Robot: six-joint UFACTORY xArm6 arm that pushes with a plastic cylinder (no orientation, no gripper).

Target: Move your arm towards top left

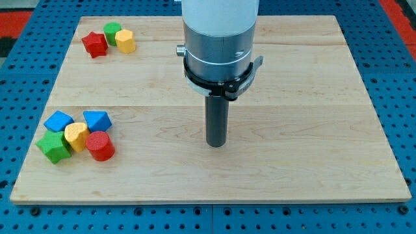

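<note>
My tip (216, 143) rests on the wooden board (305, 110) near its middle, a little toward the view's bottom. It touches no block. At the view's top left sit a red star block (95, 43), a green cylinder (113, 32) and a yellow block (125, 41), close together. At the view's lower left is a cluster: a blue block (58, 121), a second blue block (97, 120), a yellow block (76, 136), a green block (54, 147) and a red cylinder (100, 145). Both clusters lie far to the left of my tip.
The arm's wide grey and white body (219, 39) hangs over the board's top middle and hides part of it. A blue perforated table (390, 52) surrounds the board on all sides.
</note>
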